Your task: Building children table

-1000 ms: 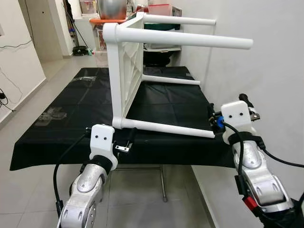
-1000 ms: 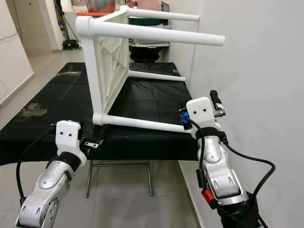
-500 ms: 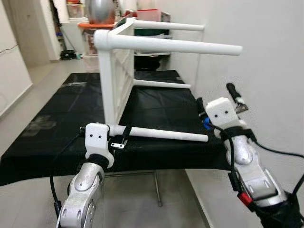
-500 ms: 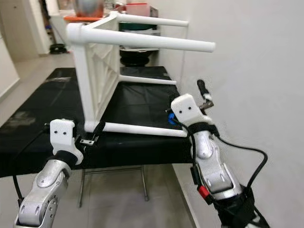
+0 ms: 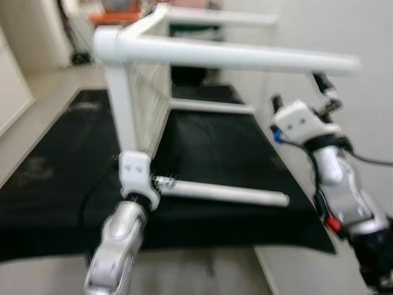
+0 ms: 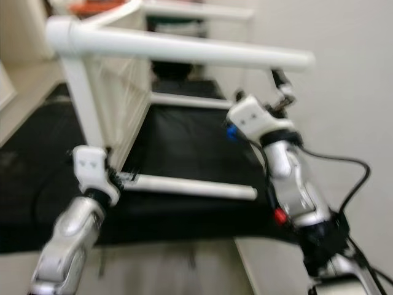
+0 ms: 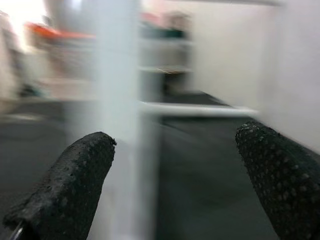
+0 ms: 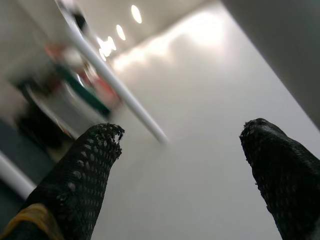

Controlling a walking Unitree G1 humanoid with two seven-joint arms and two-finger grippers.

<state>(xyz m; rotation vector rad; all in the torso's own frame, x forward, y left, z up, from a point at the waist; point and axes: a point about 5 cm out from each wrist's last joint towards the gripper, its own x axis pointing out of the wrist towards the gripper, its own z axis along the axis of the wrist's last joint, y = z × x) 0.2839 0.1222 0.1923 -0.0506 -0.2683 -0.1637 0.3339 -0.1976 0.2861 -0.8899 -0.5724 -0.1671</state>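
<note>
We see a blurred white children's table (image 5: 144, 92) lying on its side on a black tabletop (image 5: 55, 184), legs pointing toward the wall. Our left hand (image 5: 161, 182) sits at the lowest leg (image 5: 227, 193) — fingers spread. Our right hand (image 5: 298, 101) hovers near the wall, spread too.

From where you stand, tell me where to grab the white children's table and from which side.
Take the white children's table, lying on its side on the black-covered workbench, by its near lower leg. That round, slim bar lies level along the front edge, so open fingers could probably close around it from the front. The left gripper, fingers open, is already at its left end.
</note>
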